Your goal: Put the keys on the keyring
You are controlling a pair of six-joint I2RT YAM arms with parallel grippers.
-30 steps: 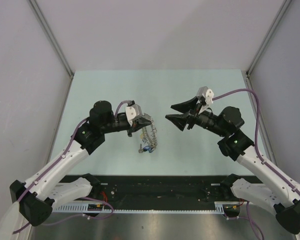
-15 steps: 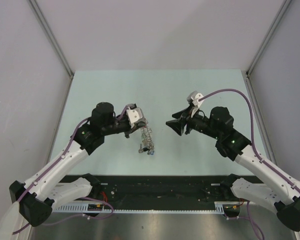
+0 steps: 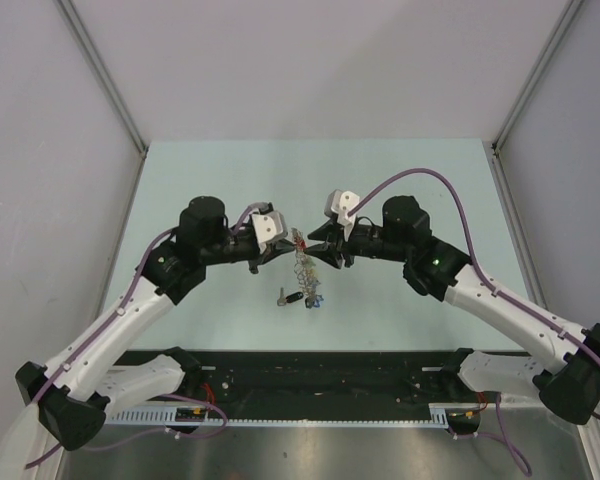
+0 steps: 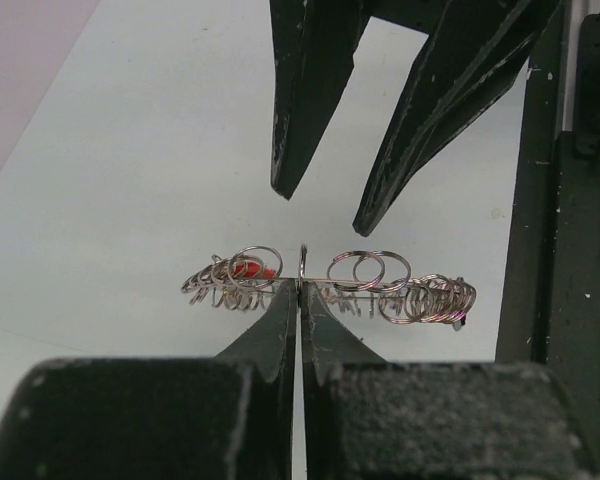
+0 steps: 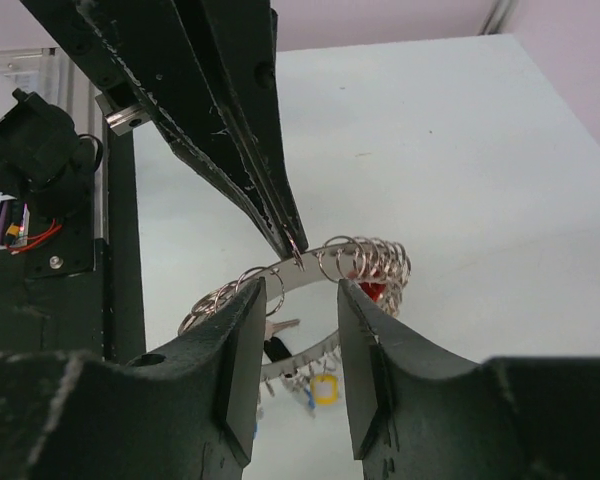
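Note:
My left gripper (image 3: 288, 243) is shut on the keyring (image 3: 302, 262) and holds it above the table. The keyring (image 4: 380, 280) is a thin silver hoop strung with many small rings. Keys (image 3: 298, 295) dangle from it, among them a black-headed one (image 5: 278, 348) and a red-headed one (image 5: 372, 290). In the left wrist view the left gripper (image 4: 301, 285) pinches the wire at mid-span. My right gripper (image 5: 300, 290) is open, its jaws just short of the hoop. The left fingers (image 5: 280, 215) come in from the left.
The pale green table (image 3: 400, 180) is walled by grey panels left, right and behind. A black rail (image 3: 300, 375) runs along the near edge between the arm bases. A yellow tag (image 5: 325, 388) hangs among the keys.
The right arm has swung left until its gripper almost reaches the keyring, and its jaws have narrowed. The left gripper has stayed shut on the ring, shifting only slightly.

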